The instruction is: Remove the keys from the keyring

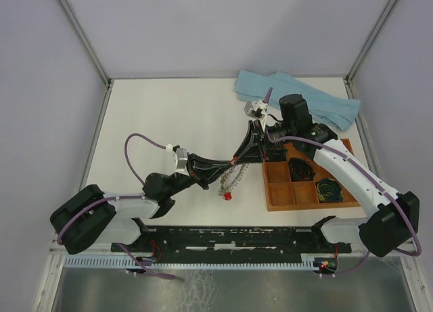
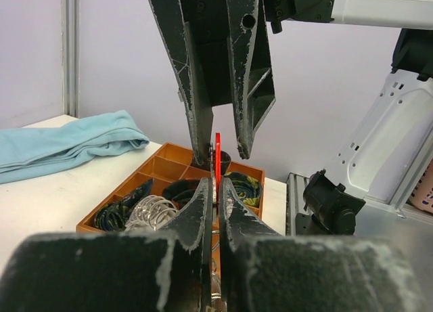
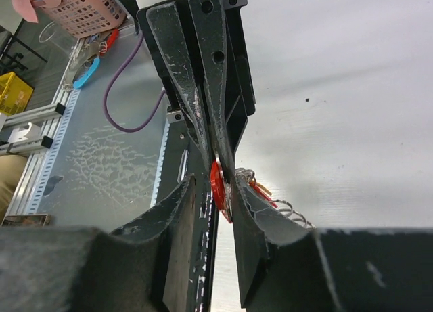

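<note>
The silvery keyring (image 1: 232, 179), fringed with small metal loops, hangs just above the table left of the tray; its loops show in the right wrist view (image 3: 284, 207). My left gripper (image 1: 229, 168) (image 2: 216, 183) is shut on a red key (image 2: 217, 146) (image 3: 216, 187) on the ring. My right gripper (image 1: 239, 156) (image 3: 210, 190) is open, its fingers straddling that red key from the far side; one finger (image 3: 247, 204) is close to the key. Another red key (image 1: 228, 196) hangs at the ring's near end.
An orange compartment tray (image 1: 277, 204) stands right of the grippers, with dark coiled bundles (image 1: 301, 168) and loose silver rings (image 2: 145, 210) in it. A light blue cloth (image 1: 298, 99) lies at the back right. The black mounting rail (image 1: 230, 237) runs along the near edge.
</note>
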Robot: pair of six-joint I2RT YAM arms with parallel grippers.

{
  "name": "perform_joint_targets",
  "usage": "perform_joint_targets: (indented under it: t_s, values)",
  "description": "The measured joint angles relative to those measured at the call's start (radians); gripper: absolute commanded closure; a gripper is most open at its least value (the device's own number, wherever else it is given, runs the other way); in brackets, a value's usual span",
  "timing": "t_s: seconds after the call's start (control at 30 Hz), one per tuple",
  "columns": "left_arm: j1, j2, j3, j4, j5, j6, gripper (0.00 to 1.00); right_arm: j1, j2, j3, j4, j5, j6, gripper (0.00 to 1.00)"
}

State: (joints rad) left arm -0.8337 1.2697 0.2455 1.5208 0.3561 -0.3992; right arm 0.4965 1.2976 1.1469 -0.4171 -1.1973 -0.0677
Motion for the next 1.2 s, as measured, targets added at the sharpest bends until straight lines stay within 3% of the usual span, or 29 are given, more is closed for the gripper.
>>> perform_joint_targets:
  t_s: [0.83,1.03,1.1,1.2]
  values:
    - [-0.005,0.000,0.000,0.000,-0.009,-0.031,0.97,0.022,0.007,-0.001,-0.020,0.012,-0.084,0.86]
    - [-0.005,0.000,0.000,-0.002,-0.008,-0.031,0.97,0.023,0.007,-0.001,-0.028,0.008,-0.105,0.99]
    - [-0.005,0.000,0.000,-0.003,-0.008,-0.032,0.94,0.023,0.007,-0.001,-0.033,0.008,-0.115,0.99]
    - [-0.005,0.000,-0.002,-0.005,-0.008,-0.033,0.81,0.023,0.007,0.002,-0.052,0.009,-0.134,0.99]
